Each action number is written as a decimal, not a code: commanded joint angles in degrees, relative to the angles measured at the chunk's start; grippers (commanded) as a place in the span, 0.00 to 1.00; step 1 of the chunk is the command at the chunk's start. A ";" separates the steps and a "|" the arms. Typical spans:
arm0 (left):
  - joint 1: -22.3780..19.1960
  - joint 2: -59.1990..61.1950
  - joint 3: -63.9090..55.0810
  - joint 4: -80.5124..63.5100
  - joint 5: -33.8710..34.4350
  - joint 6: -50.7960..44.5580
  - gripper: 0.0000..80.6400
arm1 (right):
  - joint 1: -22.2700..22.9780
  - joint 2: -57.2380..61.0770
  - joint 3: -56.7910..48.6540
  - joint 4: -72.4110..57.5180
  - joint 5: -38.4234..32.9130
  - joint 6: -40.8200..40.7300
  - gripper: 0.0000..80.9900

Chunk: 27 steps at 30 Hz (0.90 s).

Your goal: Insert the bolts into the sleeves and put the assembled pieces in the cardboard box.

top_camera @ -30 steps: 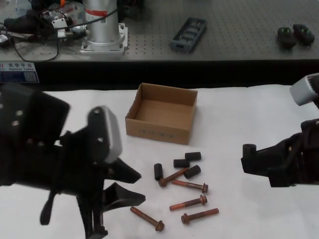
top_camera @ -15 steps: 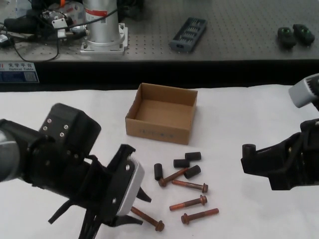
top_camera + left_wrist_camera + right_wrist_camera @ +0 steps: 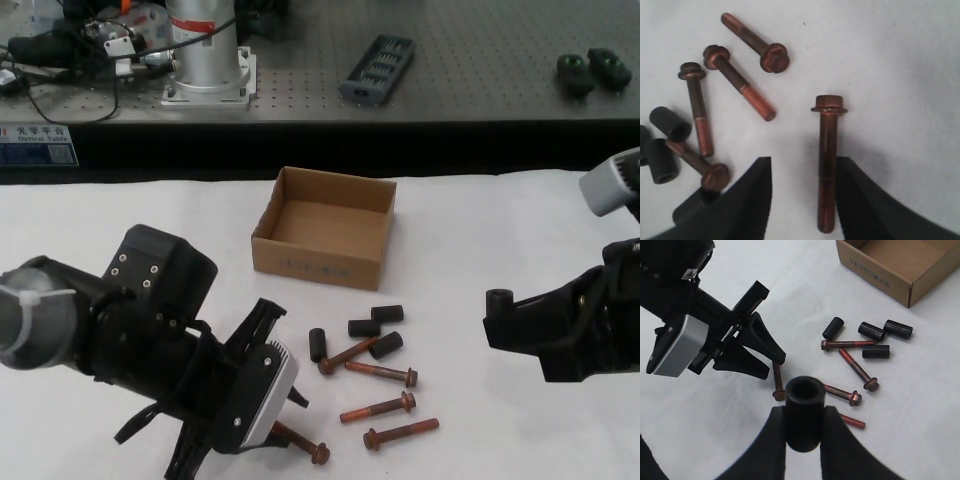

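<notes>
A white counter (image 3: 480,230) carries an open cardboard box (image 3: 315,265) towards its far side. In front of the box lie four short black sleeves (image 3: 364,328), close together. Five copper-coloured bolts (image 3: 382,373) lie flat, scattered beside and nearer than the sleeves.

Left hand (image 3: 287,424) hangs open over one bolt (image 3: 308,447).

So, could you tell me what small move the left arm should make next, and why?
Probably shift the left gripper a little further over and down to centre it on the bolt. That bolt lies between its open jaws, nearer one side, and the right gripper holds a sleeve with its bore facing out, seemingly ready to receive it.
</notes>
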 commanded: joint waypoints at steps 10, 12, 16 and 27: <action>-0.75 2.69 -2.75 4.76 4.08 0.86 0.37 | 0.05 -0.56 -0.24 -1.41 -1.20 -0.41 0.02; -0.92 3.18 -2.75 4.76 4.08 1.34 0.37 | 0.05 -0.56 -0.24 -1.41 -1.20 -0.41 0.02; -1.07 3.99 -3.12 4.76 4.52 1.36 0.37 | 0.05 -0.56 -0.24 -1.41 -1.20 -0.41 0.02; -2.43 6.35 -3.38 4.63 6.11 1.36 0.37 | 0.05 -0.56 -0.24 -1.84 -1.20 -0.65 0.02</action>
